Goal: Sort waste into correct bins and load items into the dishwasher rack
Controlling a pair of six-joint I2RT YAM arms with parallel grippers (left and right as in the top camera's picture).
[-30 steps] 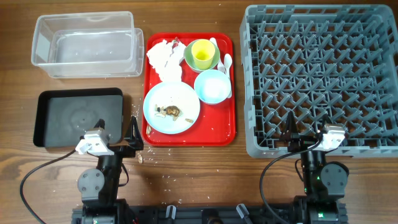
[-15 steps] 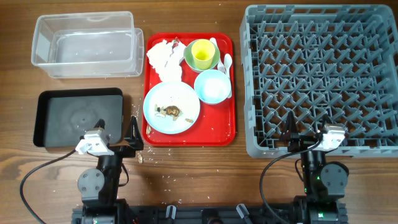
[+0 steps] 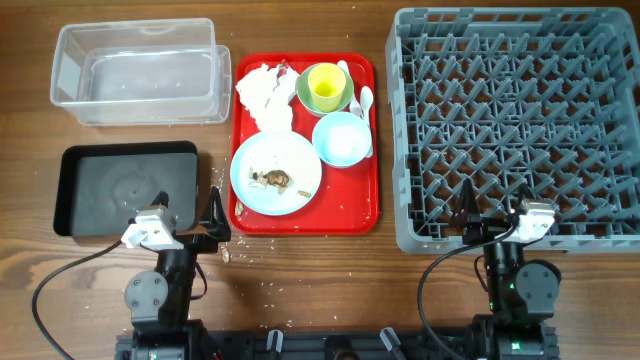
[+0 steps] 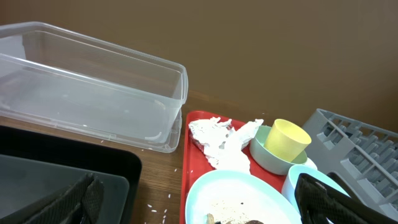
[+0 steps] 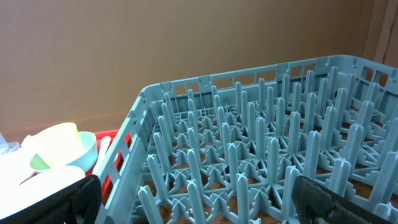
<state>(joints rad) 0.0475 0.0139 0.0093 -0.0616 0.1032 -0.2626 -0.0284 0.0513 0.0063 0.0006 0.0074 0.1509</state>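
At seven o'clock the left hand (image 3: 188,208), beside the shallow black rectangular plastic tray (image 3: 110,185), and at five o'clock the right hand (image 3: 492,208), at the large grey pegged plastic rack (image 3: 402,130), both gape wide, empty.

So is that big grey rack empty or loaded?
Empty. The rack shows only bare pegs; the cup and plate sit on the red tray.

Both our arms are mostly black: left arm (image 3: 160,280), right arm (image 3: 515,280). Each has a round grey joint housing (image 3: 148,294), a white wrist block (image 3: 148,232), pointy black fingers (image 4: 65,200), plus looping black cables (image 3: 35,298).
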